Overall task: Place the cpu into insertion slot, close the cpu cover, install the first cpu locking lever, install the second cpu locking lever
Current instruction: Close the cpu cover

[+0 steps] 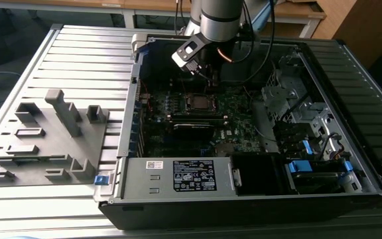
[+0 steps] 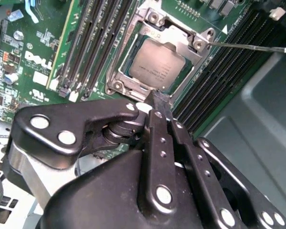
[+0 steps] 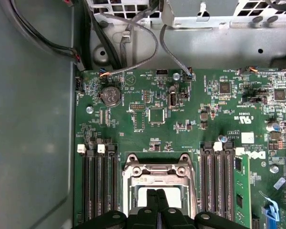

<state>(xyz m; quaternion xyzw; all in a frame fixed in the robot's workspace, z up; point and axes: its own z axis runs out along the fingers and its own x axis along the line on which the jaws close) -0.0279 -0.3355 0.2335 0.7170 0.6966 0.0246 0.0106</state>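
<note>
Gripper [image 2: 158, 98], fingers pinched together and holding nothing, is hovering just above cpu cover [image 2: 178, 32]. The cpu [image 2: 155, 64] is sitting within the cover's opening. One locking lever [image 2: 248, 46] is jutting from the cover's corner. The lever step is apparently in hand, calling for precise tip contact on that thin rod.

The cpu [image 2: 155, 67] is dull silver-grey inside the shinier silver cpu cover [image 2: 174, 34], on a green motherboard [image 3: 181, 129] striped by black memory slots [image 3: 99, 191]. The gripper [image 2: 157, 98] is black with silver rivets [image 2: 163, 194]. In the exterior view, blue tabs [image 1: 299, 167] show at four o'clock, a plain grey fixture [image 1: 45, 139] at eight o'clock.
</note>
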